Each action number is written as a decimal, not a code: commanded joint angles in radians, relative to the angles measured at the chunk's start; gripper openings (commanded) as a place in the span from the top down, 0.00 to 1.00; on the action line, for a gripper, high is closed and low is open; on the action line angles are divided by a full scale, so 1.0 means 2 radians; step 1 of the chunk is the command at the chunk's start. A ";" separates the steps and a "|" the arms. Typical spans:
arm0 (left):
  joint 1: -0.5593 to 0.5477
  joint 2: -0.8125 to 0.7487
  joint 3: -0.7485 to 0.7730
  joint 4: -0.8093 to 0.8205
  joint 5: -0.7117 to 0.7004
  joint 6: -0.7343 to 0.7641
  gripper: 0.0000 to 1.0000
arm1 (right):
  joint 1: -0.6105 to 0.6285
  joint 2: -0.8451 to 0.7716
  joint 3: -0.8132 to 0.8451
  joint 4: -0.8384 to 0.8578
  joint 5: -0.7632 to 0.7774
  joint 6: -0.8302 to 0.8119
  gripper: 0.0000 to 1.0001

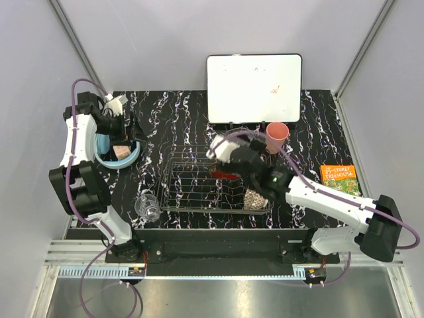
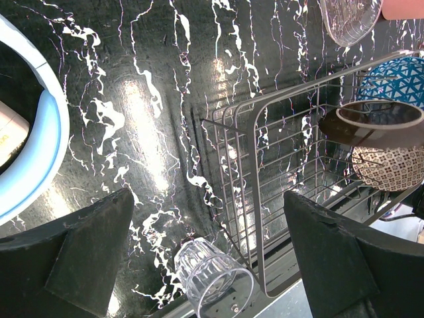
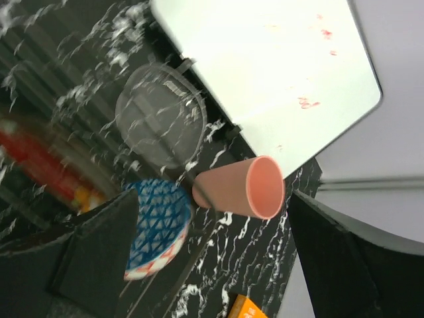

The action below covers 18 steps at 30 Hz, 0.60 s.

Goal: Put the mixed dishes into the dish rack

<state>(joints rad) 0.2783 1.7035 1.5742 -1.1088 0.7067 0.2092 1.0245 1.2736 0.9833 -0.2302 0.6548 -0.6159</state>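
Both pincers spread wide, dish rack [image 1: 192, 192] mid-frame on the marbled surface [image 1: 165, 126]

Low left, the small clear glass [image 1: 147, 205] stands just off the rack's corner, bare surface above it. The beige lattice bowl [image 1: 254, 199] sits in the rack's lower-right corner. The red bowl [image 1: 225, 174] is at the rack's middle, under the right pincer [image 3: 213, 199], whose jaws are apart and empty. The pink cup [image 1: 277, 136] sits just past the rack's upper-right edge. Upper left, the left pincer [image 2: 209, 195] gapes beside a light blue dish [image 2: 50, 146].

We see a black marble-patterned table [image 1: 165, 119] enclosed by pale grey walls [image 1: 165, 40]. A white board [image 1: 254, 89] stands at the table's far edge, an orange book [image 1: 338, 179] near its right edge.
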 commanded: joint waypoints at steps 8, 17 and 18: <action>0.004 -0.010 0.016 -0.006 -0.009 0.014 0.01 | -0.080 0.040 0.134 -0.031 -0.034 0.104 0.00; 0.004 -0.004 0.021 -0.006 0.001 0.005 0.01 | -0.280 0.146 0.242 -0.049 -0.218 0.317 0.00; 0.004 -0.005 0.021 -0.006 0.001 0.004 0.01 | -0.308 0.187 0.278 -0.060 -0.247 0.354 0.00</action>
<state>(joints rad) 0.2817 1.7035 1.5757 -1.1255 0.6956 0.2169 0.5770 1.4883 1.3487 -0.3229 0.3954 -0.2012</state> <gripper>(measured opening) 0.988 0.994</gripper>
